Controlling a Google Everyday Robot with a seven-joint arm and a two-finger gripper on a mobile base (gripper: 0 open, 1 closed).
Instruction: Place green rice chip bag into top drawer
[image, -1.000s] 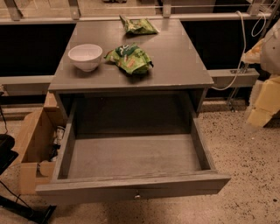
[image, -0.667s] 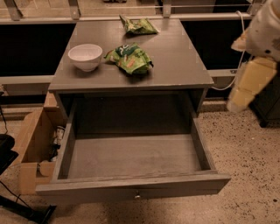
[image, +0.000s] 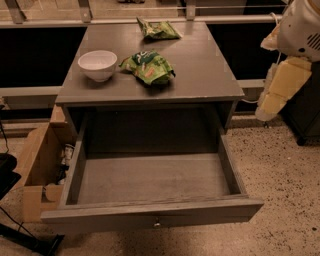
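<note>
Gripper open, hanging right of cabinet. Approach green rice chip bag from above, avoid white bowl, release into open top drawer.

Speckled terrazzo floor, near and right. Open cardboard box on it at left, beside grey cabinet. Pale rail across far side, dark panels below.

No readable text anywhere

White lettering across the green rice chip bag, lying on the table, too blurred to make out; pincer at the far right, off the table's right edge, well apart from the bag, with no legible mark
</note>
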